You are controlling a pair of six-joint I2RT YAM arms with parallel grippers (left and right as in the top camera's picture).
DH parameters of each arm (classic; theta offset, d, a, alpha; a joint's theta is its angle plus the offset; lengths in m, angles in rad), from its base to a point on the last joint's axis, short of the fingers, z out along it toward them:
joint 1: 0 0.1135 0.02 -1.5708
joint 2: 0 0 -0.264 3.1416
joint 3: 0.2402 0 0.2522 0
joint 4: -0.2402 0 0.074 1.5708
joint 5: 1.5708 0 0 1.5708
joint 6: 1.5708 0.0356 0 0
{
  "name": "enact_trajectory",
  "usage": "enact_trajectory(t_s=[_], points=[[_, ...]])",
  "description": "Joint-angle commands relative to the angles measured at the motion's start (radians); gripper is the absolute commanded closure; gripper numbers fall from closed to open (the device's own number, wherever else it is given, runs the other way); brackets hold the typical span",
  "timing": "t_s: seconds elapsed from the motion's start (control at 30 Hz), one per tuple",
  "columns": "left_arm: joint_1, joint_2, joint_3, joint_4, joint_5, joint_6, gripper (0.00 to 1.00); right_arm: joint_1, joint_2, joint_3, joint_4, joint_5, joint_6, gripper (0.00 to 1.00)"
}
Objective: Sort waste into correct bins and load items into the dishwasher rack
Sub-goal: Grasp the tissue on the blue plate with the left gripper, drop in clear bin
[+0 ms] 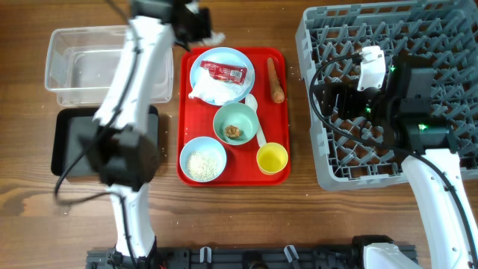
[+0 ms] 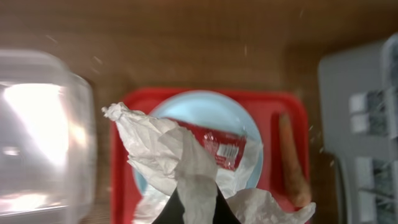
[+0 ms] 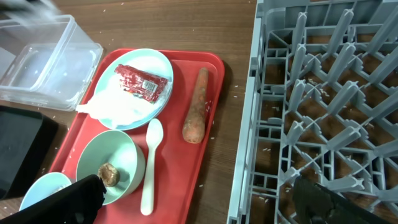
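My left gripper (image 2: 196, 208) is shut on a crumpled white napkin (image 2: 180, 155) and holds it above the pale blue plate (image 2: 205, 106). In the overhead view the gripper (image 1: 202, 28) is above the back edge of the red tray. A red wrapper (image 1: 224, 71) and more white napkin (image 1: 211, 91) lie on the plate (image 1: 237, 61). The carrot (image 1: 276, 80) lies on the tray. The green bowl (image 1: 237, 118) holds a brown lump (image 1: 234, 131). A blue bowl (image 1: 203, 159) holds rice. The yellow cup (image 1: 272, 158) and white spoon (image 1: 256, 119) are there too. My right gripper (image 1: 336, 97) is open and empty over the grey rack (image 1: 388, 30).
The clear tub (image 1: 75, 63) stands at the back left, the black tray (image 1: 67, 142) in front of it, partly under my left arm. The red tray (image 1: 185, 112) lies between the bins and the rack. Rice grains are scattered on the table and under the rack.
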Motion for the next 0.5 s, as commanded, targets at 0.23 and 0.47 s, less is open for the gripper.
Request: enact_trajectory(t_s=[0.23, 0.47], points=[[0.271, 0.058, -0.042, -0.018, -0.107, -0.016, 0.73, -0.002, 0.013, 0.016, -0.002, -0.005, 0.007, 0.00], [0.299, 0.091, -0.038, -0.038, -0.103, -0.018, 0.00, -0.002, 0.013, 0.016, -0.005, -0.005, 0.004, 0.00]])
